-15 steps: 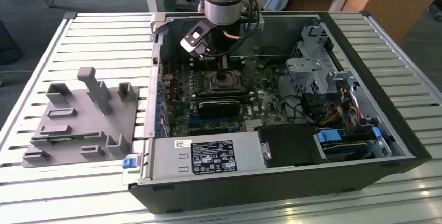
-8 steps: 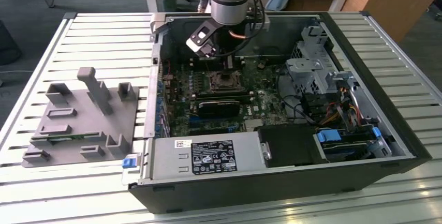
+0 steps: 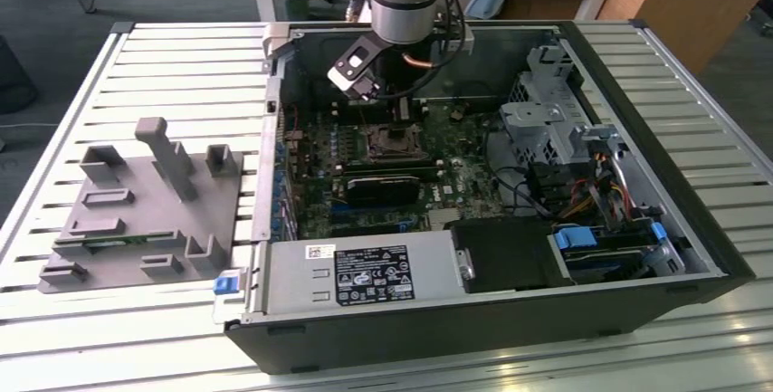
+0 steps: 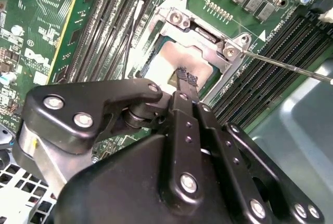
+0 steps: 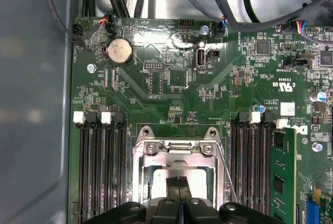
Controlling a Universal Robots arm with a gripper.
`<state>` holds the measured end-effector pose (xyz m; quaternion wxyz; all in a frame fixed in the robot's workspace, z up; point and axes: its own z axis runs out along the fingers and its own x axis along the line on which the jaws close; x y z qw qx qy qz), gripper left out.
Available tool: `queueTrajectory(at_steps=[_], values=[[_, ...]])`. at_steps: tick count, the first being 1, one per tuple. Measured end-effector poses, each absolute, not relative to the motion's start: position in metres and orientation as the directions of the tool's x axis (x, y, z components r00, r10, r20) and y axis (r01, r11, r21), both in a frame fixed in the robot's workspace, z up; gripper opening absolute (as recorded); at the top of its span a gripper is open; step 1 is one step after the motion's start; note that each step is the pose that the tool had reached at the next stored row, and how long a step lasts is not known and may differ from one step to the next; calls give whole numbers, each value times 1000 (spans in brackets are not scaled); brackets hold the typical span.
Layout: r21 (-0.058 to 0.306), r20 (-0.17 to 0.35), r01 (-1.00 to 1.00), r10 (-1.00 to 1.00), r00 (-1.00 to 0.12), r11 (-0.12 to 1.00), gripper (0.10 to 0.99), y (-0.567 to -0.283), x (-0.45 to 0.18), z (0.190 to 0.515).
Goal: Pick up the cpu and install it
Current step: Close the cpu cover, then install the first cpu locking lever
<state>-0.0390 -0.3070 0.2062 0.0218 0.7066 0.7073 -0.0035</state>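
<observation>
The cpu (image 4: pixel 165 64) lies flat in the open metal socket frame (image 5: pixel 178 150) on the green motherboard, showing as a silvery-grey square (image 5: pixel 161 178). My gripper (image 4: pixel 187 78) hangs straight over it with its two black fingers pressed together; the fingertips (image 5: pixel 179 182) sit at or just above the chip's top. Nothing is held between the fingers. In the exterior view the gripper (image 3: pixel 384 100) reaches down into the open computer case, above the socket (image 3: pixel 393 143).
A thin socket lever (image 4: pixel 283 66) sticks out beside the frame. Memory slots (image 5: pixel 101 167) flank the socket, with a green module (image 5: pixel 283 174) in one. A black heatsink block (image 3: pixel 380 186), power supply (image 3: pixel 362 276) and drive cage (image 3: pixel 549 125) fill the case. A grey fixture plate (image 3: pixel 133 206) lies outside.
</observation>
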Motion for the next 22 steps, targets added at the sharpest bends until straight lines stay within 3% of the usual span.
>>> queueTrajectory(at_steps=[22], values=[[26,-36,1000,999,0,1,106,-307,-39,246]])
